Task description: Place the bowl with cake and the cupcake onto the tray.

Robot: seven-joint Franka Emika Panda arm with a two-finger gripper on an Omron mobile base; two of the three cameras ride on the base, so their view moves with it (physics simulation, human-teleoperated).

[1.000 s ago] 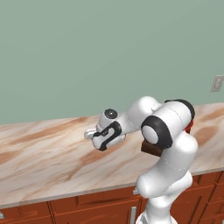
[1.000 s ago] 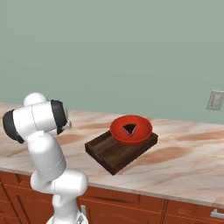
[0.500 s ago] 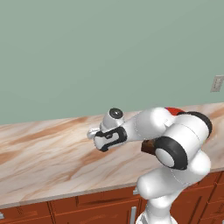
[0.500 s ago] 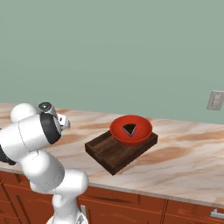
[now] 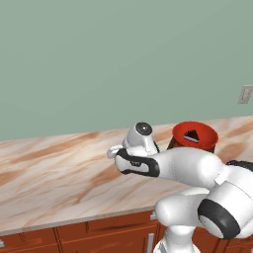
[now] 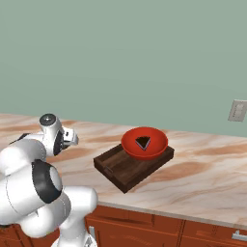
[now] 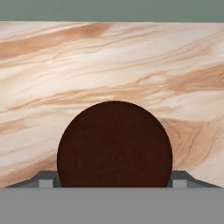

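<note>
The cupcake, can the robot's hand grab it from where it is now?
It already has it. In the hand view the cupcake is already held in the closed gripper, between its two fingertips, above the marble counter.

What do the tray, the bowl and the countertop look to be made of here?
Tray: dark brown wood, matte, with faint grain lines and low raised sides. Bowl with cake: glossy red, probably glazed ceramic or plastic; its even sheen leaves that open. Countertop: polished marble-like stone, cream with tan veins. All of it is rendered, so these are looks only.
</note>
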